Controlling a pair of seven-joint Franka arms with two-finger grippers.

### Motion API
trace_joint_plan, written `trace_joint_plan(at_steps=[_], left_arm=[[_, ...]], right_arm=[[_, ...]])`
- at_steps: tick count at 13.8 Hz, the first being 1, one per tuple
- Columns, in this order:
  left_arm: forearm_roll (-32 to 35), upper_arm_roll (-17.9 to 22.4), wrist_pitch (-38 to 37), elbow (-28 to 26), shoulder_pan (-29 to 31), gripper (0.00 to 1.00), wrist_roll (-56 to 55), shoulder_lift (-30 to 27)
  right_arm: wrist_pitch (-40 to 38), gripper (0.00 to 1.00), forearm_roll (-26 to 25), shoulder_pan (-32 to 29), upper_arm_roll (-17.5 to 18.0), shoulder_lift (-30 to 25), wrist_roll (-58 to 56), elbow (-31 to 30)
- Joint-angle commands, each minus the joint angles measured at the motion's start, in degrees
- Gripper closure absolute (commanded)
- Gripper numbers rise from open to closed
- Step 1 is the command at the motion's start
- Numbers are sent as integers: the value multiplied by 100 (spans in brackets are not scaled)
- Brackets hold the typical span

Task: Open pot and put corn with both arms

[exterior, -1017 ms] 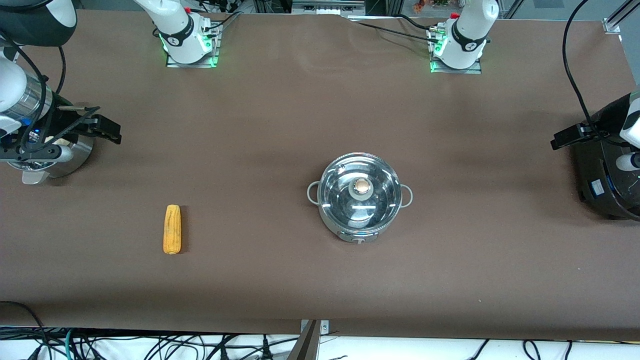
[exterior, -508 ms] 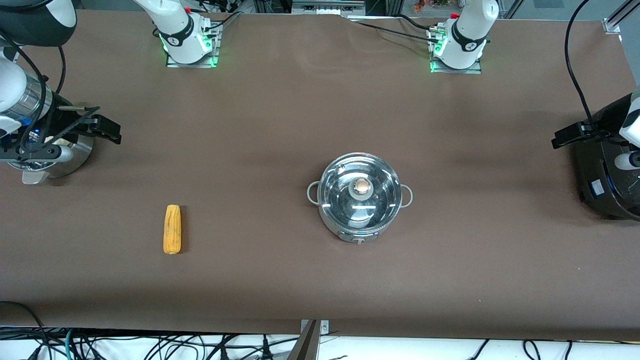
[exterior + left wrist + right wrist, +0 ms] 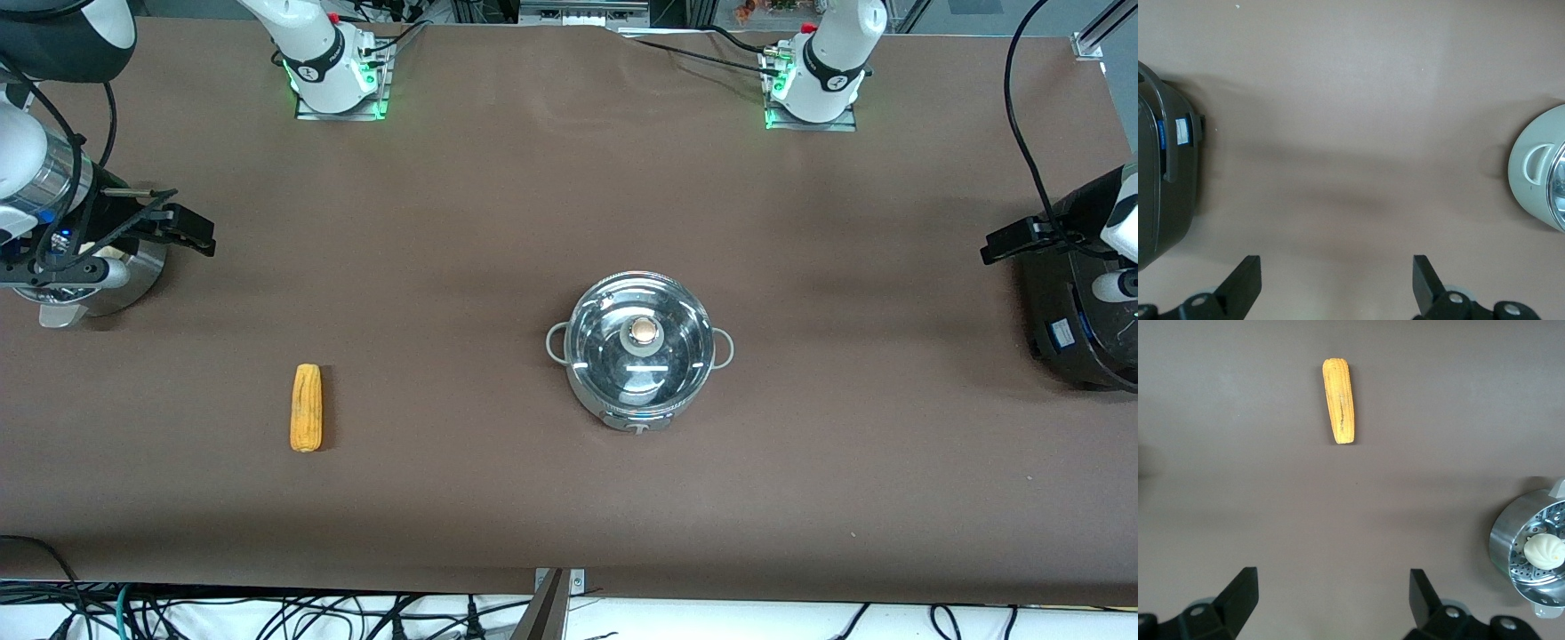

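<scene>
Two end effectors open: left, right; no legible writing.

Item, right gripper, up over the table beside the steel steamer pot at the right arm's end: unmoved since a second ago, its silver wrist section too. Item, left gripper, up beside the black cooker at the left arm's end: the white wrist above it is likewise still, the fingertips too.
</scene>
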Motion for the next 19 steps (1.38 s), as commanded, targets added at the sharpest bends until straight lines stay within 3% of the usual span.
trace_joint_plan(at_steps=[1,6,11,15,17,19], left_arm=[[135,-24,-110,64,22,0,134,23],[100,-24,-119,72,22,0,108,102],[39,-24,-127,81,13,0,56,216],[-831,3,-514,-130,277,0,38,172],[-753,-6,-488,-130,277,0,46,172],[-166,-181,-365,-121,198,0,46,146]], right_arm=[[43,0,-6,-28,16,88,27,140],[859,0,-7,-63,7,1027,-8,123],[2563,0,-7,-63,7,2327,-200,61],[3652,0,11,-265,7,2996,-708,-193],[4181,0,29,-344,16,3207,-851,-369],[4760,0,29,-344,16,3305,-860,-606]])
